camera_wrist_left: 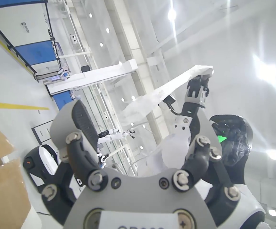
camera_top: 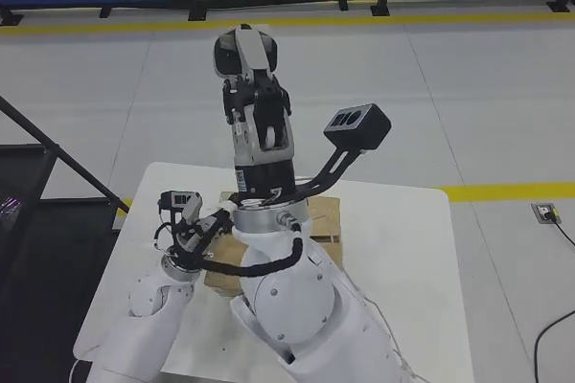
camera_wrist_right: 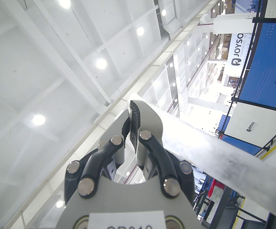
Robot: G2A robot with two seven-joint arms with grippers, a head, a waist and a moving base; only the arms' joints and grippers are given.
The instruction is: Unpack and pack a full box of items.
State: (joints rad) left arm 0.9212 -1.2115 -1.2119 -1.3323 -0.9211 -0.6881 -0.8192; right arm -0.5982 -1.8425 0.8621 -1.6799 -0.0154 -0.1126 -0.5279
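Observation:
The brown cardboard box (camera_top: 318, 222) stands on the white table (camera_top: 402, 259), partly hidden behind my arms; its side (camera_wrist_left: 2, 179) shows in the left wrist view. My right gripper (camera_top: 247, 59) is raised high above the box, shut on the end of a long white packing sheet (camera_wrist_right: 200, 148). The left wrist view shows that right gripper (camera_wrist_left: 201, 80) gripping the sheet (camera_wrist_left: 152, 98), which hangs down from it. My left gripper (camera_wrist_left: 140, 117) is low beside the box's left side (camera_top: 177, 213), pointing upward, open and holding nothing.
The table's right half (camera_top: 402, 306) is bare. A black frame and dark platform (camera_top: 19, 191) stand to the left of the table. A yellow floor line (camera_top: 517, 190) runs behind it.

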